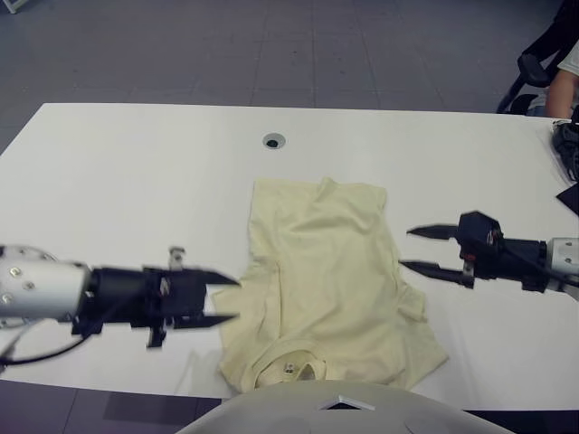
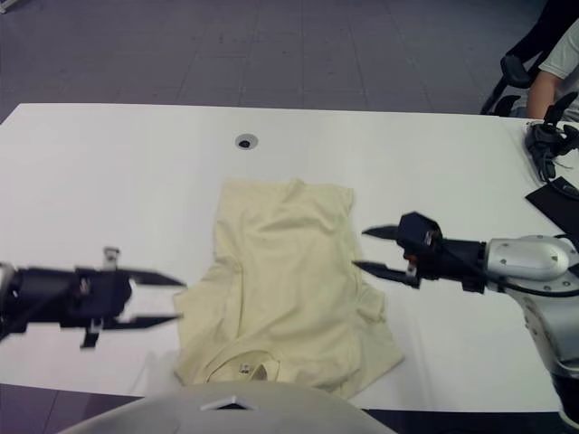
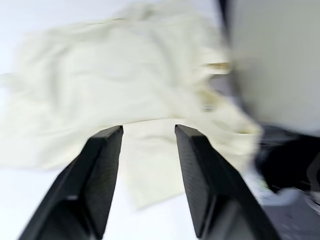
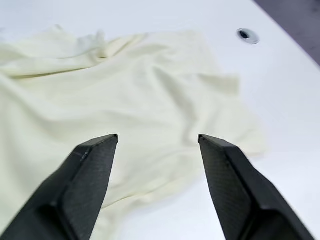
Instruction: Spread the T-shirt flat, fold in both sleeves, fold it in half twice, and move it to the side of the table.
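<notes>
On the desk, centre-front, the T-shirt lay rumpled, collar toward the robot. Left jaws were apart, tips at its left edge. Right jaws were apart, tips at its right edge. Neither held cloth. Cable grommet sat behind the shirt.

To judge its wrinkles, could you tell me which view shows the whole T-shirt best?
The left eye view: the T-shirt lies nearly whole on the table, collar nearest the robot. The right eye view shows the same. The left wrist view catches its collar end, the right wrist view its hem end.
</notes>
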You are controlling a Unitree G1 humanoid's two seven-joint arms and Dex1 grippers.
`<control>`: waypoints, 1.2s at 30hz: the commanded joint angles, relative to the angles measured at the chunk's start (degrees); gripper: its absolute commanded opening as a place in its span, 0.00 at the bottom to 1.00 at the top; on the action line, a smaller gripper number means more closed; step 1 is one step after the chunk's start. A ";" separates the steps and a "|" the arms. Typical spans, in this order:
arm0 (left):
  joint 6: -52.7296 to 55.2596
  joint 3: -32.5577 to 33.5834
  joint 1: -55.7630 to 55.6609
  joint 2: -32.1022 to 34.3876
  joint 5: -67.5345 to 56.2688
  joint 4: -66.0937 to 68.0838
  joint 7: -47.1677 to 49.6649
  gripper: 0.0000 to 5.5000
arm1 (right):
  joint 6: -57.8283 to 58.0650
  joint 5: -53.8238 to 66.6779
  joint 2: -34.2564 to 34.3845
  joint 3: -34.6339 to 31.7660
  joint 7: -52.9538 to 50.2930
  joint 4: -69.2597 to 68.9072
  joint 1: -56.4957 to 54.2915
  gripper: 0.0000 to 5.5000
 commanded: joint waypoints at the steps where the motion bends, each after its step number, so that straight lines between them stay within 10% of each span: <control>1: 1.59 -15.68 -20.57 -8.79 11.11 12.28 13.46 0.51 | -7.12 -12.06 5.65 7.72 -9.46 7.44 -9.00 0.68; 8: -6.86 -41.70 -35.44 -26.06 36.12 26.46 20.79 0.72 | -23.31 -27.86 11.66 22.04 -11.20 24.89 -19.43 0.88; 16: -18.96 -52.36 -37.01 -32.01 50.62 41.58 16.79 0.98 | -38.21 -41.06 13.94 27.66 -16.93 43.35 -25.03 0.98; 36: -29.67 -49.69 -45.35 -43.20 66.87 66.03 25.14 0.98 | -35.82 -47.56 21.00 26.09 -29.94 54.75 -31.93 0.98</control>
